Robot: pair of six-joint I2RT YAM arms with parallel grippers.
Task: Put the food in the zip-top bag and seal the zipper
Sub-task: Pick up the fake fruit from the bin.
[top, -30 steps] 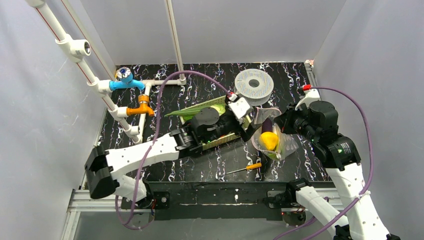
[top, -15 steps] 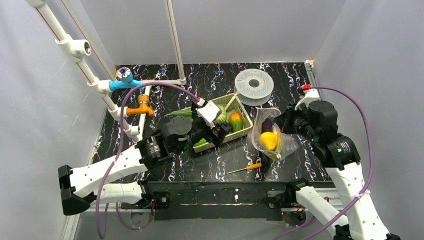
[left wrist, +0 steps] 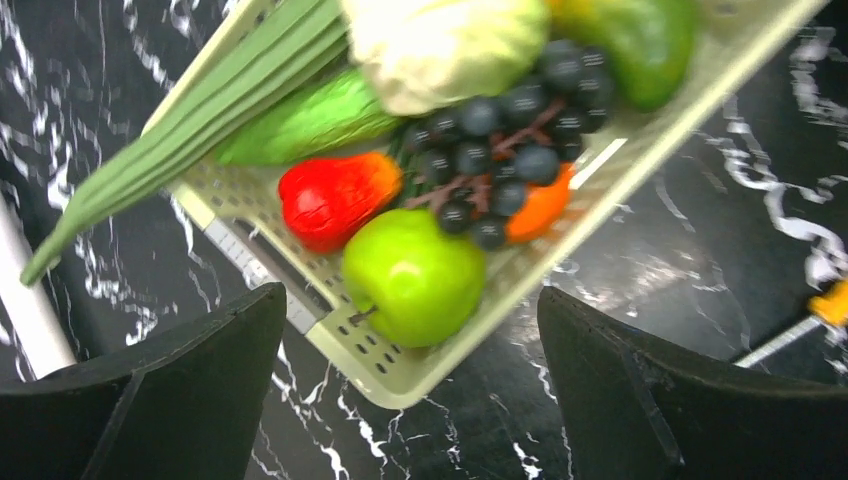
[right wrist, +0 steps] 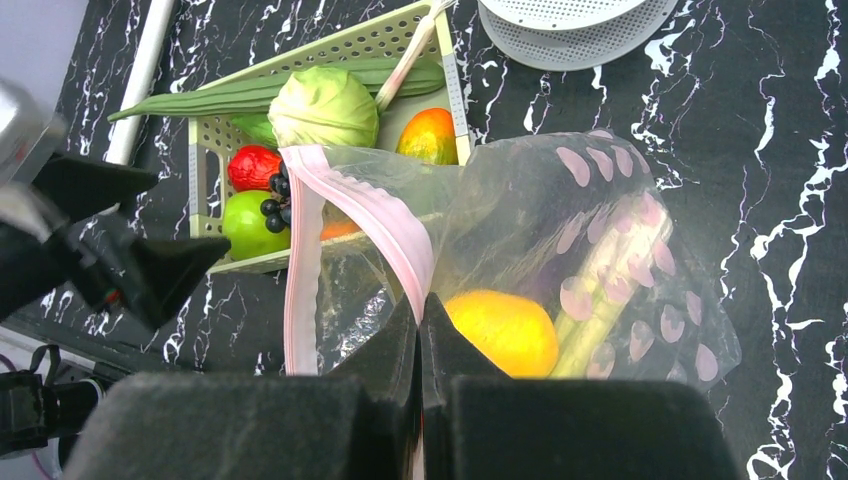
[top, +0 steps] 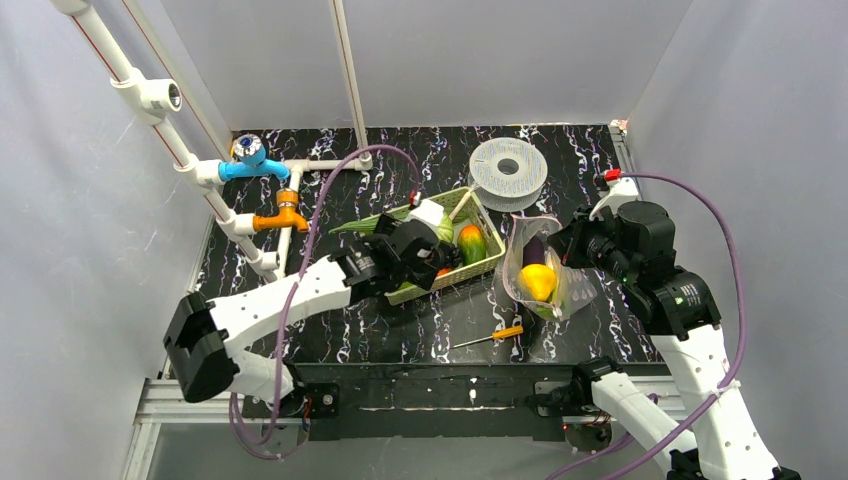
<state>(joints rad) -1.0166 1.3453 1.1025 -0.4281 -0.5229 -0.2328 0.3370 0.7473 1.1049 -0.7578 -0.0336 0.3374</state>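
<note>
The clear zip-top bag (top: 560, 290) stands right of the pale-green basket (top: 487, 225). It holds a yellow pepper (right wrist: 503, 330), a purple eggplant (top: 535, 250) and a pale green stalk (right wrist: 600, 310). My right gripper (right wrist: 420, 310) is shut on the bag's pink zipper strip (right wrist: 375, 215) and holds the mouth up. My left gripper (left wrist: 410, 300) is open and empty, hovering over the basket's near end (left wrist: 400, 385), above a green apple (left wrist: 410, 265). A red pepper (left wrist: 330, 200), dark grapes (left wrist: 500, 130), cucumber (left wrist: 300, 125), cabbage (right wrist: 322, 108) and long leek (left wrist: 190, 130) lie in the basket.
A grey round spool (top: 508, 172) lies behind the bag. A yellow-handled screwdriver (top: 495, 335) lies near the front edge. White pipes with a blue valve (top: 250, 160) and an orange valve (top: 283, 215) run along the left. Walls close in on both sides.
My left arm has drawn back from the bag's mouth to the left and now hangs over the basket's near end. The right gripper and the bag have not moved.
</note>
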